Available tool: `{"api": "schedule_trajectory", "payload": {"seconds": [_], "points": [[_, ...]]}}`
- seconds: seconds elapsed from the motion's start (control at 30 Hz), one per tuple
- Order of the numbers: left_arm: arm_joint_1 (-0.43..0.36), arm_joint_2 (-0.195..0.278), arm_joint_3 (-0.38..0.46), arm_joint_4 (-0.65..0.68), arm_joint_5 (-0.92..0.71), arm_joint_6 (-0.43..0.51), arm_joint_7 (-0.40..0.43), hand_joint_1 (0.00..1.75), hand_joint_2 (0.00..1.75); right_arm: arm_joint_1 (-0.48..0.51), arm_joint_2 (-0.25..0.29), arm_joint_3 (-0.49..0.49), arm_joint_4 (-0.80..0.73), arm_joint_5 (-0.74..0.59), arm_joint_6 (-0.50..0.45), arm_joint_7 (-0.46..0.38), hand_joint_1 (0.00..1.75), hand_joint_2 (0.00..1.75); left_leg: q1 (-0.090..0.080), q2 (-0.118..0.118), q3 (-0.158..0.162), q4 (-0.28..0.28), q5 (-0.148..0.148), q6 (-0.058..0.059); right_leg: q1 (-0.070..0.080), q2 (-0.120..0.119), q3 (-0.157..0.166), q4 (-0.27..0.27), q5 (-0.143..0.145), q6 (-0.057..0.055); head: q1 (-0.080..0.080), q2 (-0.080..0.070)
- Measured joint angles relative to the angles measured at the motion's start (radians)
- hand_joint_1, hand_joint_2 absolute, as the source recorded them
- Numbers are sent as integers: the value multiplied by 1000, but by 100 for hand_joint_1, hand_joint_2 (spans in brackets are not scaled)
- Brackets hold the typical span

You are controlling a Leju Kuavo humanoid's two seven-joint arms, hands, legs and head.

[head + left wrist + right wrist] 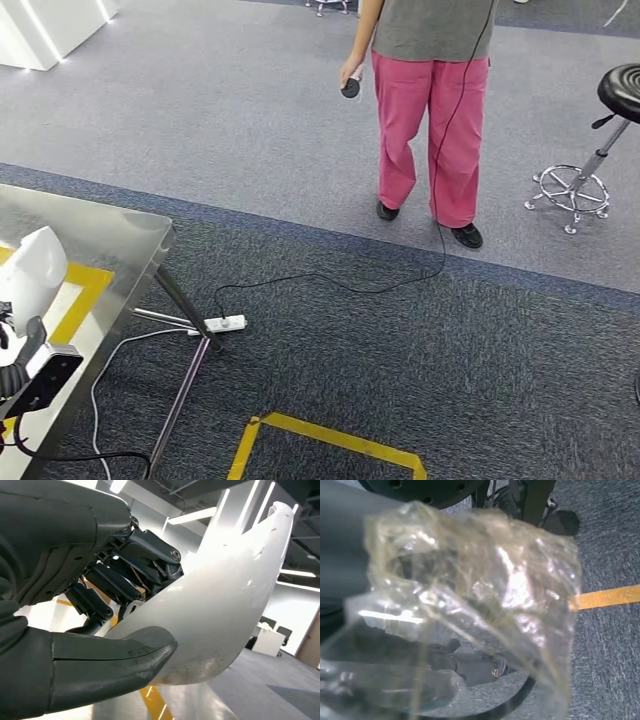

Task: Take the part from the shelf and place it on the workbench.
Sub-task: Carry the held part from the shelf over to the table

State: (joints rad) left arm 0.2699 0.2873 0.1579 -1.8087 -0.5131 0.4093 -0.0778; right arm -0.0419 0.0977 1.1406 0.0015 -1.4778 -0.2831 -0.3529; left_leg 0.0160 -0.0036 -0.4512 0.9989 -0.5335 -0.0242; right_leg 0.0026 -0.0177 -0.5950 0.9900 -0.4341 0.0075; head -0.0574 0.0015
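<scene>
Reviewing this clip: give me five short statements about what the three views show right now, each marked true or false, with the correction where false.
1. The left hand grips a curved white part. True.
2. The part lies flat on the metal workbench, released. False: the hand holds it over the bench.
3. A person in pink trousers stands on the carpet holding a small dark object. True.
4. The power strip sits on top of the workbench. False: it lies on the carpet beside a bench leg.
5. Crumpled clear plastic hides much of the right wrist view. True.
</scene>
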Motion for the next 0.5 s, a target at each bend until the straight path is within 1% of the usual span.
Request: {"api": "schedule_trajectory", "payload": {"seconds": [0.03,0.07,0.1,0.13,0.17,0.2,0.23,0.27,0.3,0.33,0.37,0.4,0.43,0.47,0.5], "points": [[0,0,0,0,0,0,0,175,175,0,0,0,0,0,0,0,0,0,-3,0,11,-24,-10,7,0,0,-4,2,7,6,1,0],[0,0,0,0,0,0,0,175,175,0,0,0,0,0,0,0,0,0,-5,0,9,-30,-9,17,0,0,-7,3,15,13,1,0],[0,0,0,0,0,0,0,175,175,0,0,0,0,0,0,0,0,0,-6,2,1,-29,-1,25,-2,1,-12,5,17,19,1,0],[-1,0,0,0,0,0,0,175,175,1,0,0,0,0,0,0,0,0,-7,4,-9,-30,8,34,-4,3,-22,15,3,24,2,0],[-2,0,0,0,0,0,0,175,175,2,0,0,0,0,0,0,0,0,-7,6,-21,-31,20,44,-6,6,-36,43,-31,28,3,0],[-2,0,0,0,0,0,0,175,175,2,-1,0,0,0,0,0,0,0,-7,7,-35,-31,32,51,-7,10,-55,92,-79,30,4,0],[-2,0,-1,0,0,0,0,175,175,2,-1,0,0,0,0,0,0,0,-9,8,-50,-31,44,55,-6,13,-76,155,-130,33,5,0],[-2,0,-1,0,0,0,0,175,175,2,-1,0,0,0,0,0,0,0,-11,8,-66,-30,56,57,-6,14,-92,224,-168,34,6,0],[-1,-1,-1,0,0,0,0,175,175,2,-1,0,0,0,0,0,0,0,-14,8,-81,-29,68,58,-6,15,-99,277,-182,34,6,0],[-1,-1,-2,0,0,0,0,175,175,2,-1,0,0,0,0,0,0,0,-16,8,-96,-29,80,58,-6,15,-94,304,-176,33,6,0],[-1,-1,-2,0,0,0,0,175,175,2,-1,0,0,0,0,0,0,0,-19,7,-112,-28,91,57,-6,15,-69,293,-152,30,6,0],[-1,-1,-2,0,0,0,0,175,175,2,-1,0,0,0,0,0,0,0,-21,7,-126,-28,103,56,-5,15,-25,243,-122,26,6,0],[-1,-2,-2,0,0,0,0,175,175,1,-1,0,0,0,0,0,0,0,-22,7,-137,-27,113,54,-4,16,34,166,-106,20,5,0],[-1,-2,-1,0,0,0,0,175,175,-1,-2,0,0,0,0,0,0,0,-24,6,-147,-25,122,50,-2,17,100,76,-104,14,5,0],[-1,-2,-1,0,0,0,0,175,175,-3,-2,0,0,0,0,0,0,0,-25,6,-153,-24,132,46,1,18,146,6,-112,10,5,0]]}}
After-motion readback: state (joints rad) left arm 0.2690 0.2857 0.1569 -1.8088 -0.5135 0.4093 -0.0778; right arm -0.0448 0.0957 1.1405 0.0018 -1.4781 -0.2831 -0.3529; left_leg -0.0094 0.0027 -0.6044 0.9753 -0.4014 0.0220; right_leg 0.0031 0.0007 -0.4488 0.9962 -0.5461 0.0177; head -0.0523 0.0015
